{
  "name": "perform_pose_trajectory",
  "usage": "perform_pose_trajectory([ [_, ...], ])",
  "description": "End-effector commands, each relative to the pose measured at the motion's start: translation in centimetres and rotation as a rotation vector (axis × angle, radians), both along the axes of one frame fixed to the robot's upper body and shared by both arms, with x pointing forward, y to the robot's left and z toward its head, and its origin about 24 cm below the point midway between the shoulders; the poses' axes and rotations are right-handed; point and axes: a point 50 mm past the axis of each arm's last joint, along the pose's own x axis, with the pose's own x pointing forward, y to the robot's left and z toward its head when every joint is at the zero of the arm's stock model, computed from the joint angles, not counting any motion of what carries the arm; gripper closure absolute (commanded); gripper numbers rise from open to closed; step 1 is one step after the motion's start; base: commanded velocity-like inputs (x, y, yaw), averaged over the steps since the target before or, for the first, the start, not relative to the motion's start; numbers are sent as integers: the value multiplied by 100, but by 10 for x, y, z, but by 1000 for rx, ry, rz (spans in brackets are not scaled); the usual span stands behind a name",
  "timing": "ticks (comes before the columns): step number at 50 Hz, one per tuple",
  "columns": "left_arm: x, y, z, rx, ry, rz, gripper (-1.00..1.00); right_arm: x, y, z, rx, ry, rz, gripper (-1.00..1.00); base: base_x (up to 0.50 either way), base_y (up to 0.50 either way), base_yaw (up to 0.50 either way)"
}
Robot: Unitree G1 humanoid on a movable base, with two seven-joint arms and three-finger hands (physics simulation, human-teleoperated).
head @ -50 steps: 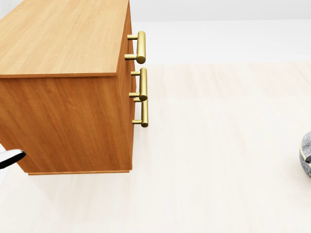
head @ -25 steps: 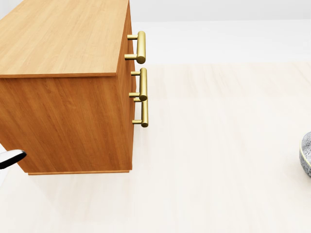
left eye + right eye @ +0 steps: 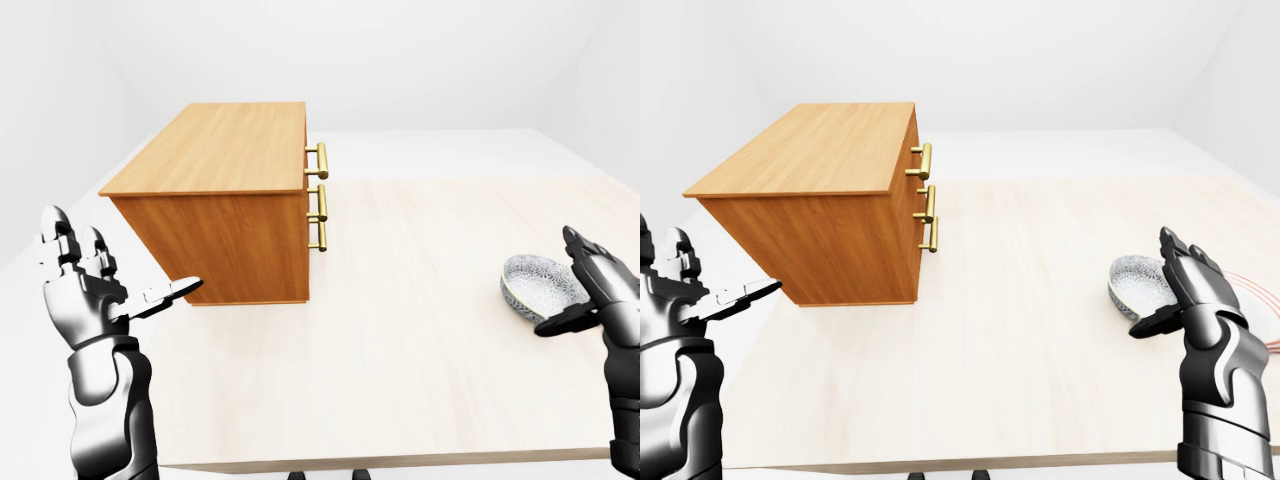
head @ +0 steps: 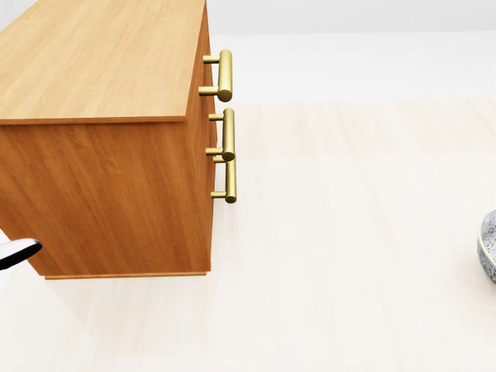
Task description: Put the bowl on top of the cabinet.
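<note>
"Wood fills most of the head view. How much of the cabinet (image 4: 101,62) is shown there?"

"Its top and one side are seen from close by, with three brass handles (image 4: 225,75) along its right edge. Of the bowl (image 3: 535,282) only a grey sliver is caught at the right edge. Of the left hand (image 3: 95,295) only one black-and-white fingertip is seen at the lower left."

"What is added by the two eye views?"

"The whole scene is taken in. The cabinet is seen toward the left of a pale table (image 3: 420,340). The bowl is found on the table at the right, well apart from the cabinet. It is upright, so that its patterned inside is turned upward."

"How are the hands held?"

"The left hand is raised at the lower left and opened wide, fingers upright and thumb pointed toward the cabinet; nothing is held. The right hand (image 3: 1193,288) is spread open just beside the bowl's right rim, with the thumb below it. No grip is closed round the bowl."

"Is the bowl touched?"

"That cannot be told, since the rim is partly covered by the palm. A pink-striped thing (image 3: 1262,292) past the hand is shown only in the right-eye view, and too little of it is seen for it to be named."
</note>
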Motion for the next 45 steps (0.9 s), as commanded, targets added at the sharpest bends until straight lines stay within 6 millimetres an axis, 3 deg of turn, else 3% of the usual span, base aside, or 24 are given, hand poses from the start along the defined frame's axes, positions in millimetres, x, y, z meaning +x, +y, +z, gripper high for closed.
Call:
perform_pose_trajectory([
  [1,7,-2,-10,-30,39,-5,-100,1,-4,-36,68,72,-47,-100,0,0,0],
  [21,7,-2,-12,-31,44,-5,-100,0,-18,-77,101,179,-128,-100,0,0,0],
  [32,6,-3,-10,-28,36,-6,-100,7,-15,-90,116,201,-116,-100,0,0,0],
  [45,6,-3,-9,-26,33,-7,-100,13,-18,-89,104,223,-117,-100,0,0,0],
])
